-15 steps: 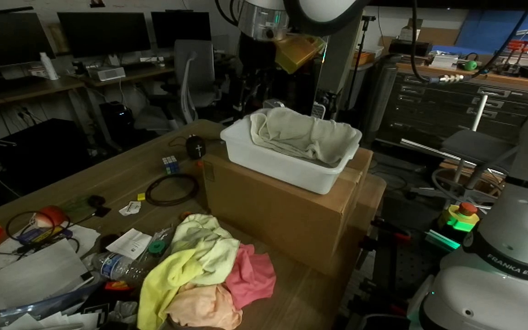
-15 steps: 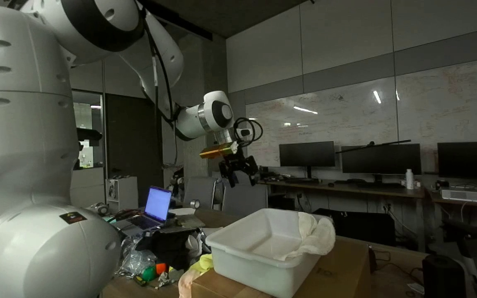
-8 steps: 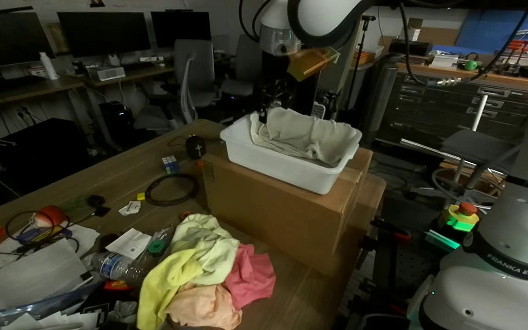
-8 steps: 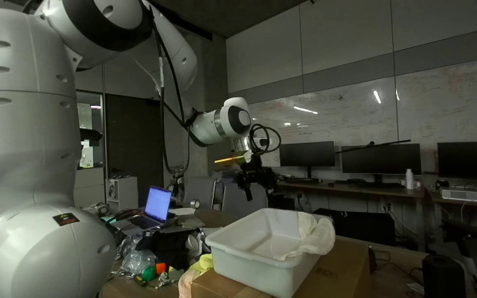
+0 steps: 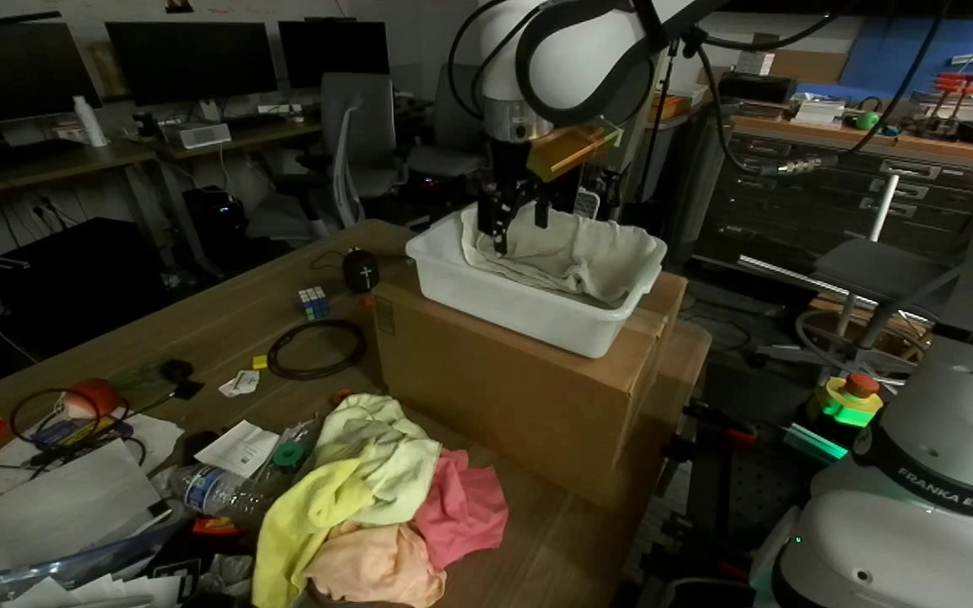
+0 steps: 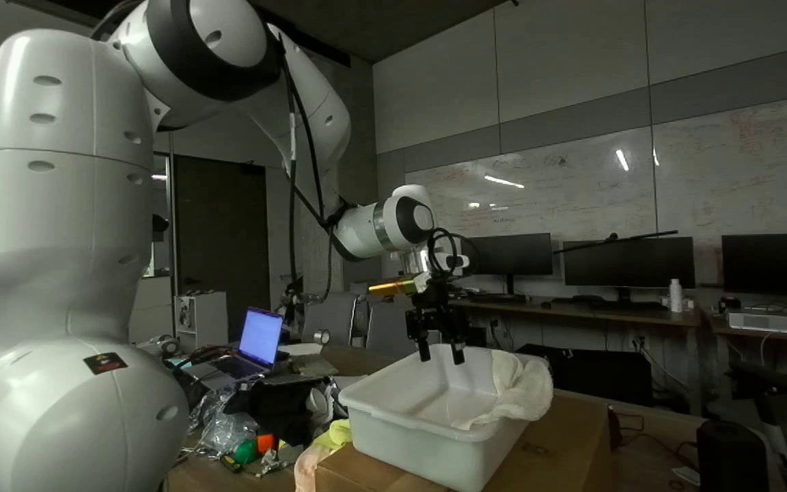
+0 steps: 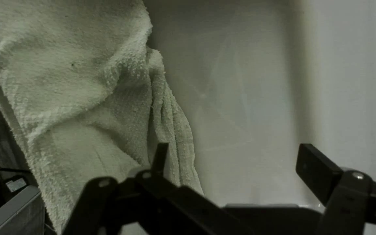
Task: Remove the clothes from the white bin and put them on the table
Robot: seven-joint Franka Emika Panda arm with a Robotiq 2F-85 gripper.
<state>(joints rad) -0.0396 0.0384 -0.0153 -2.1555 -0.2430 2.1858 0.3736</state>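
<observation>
The white bin stands on a cardboard box and shows in both exterior views. A pale cream cloth lies inside and hangs over one long rim. In the wrist view the cloth fills the left side, with bare bin floor beside it. My gripper is open and empty, pointing down just over the bin, beside the cloth. In the wrist view its fingers stand wide apart, the left one over the cloth's edge. Yellow, pale green, pink and peach clothes lie on the table.
The cardboard box raises the bin above the table. A black speaker, puzzle cube, coiled cable, plastic bottle and papers lie about the table. A laptop stands behind the bin in an exterior view.
My gripper has come down and across from above and beyond the bin to just over it, turning to point more downward. The cloth, bin and clothes on the table have not moved.
</observation>
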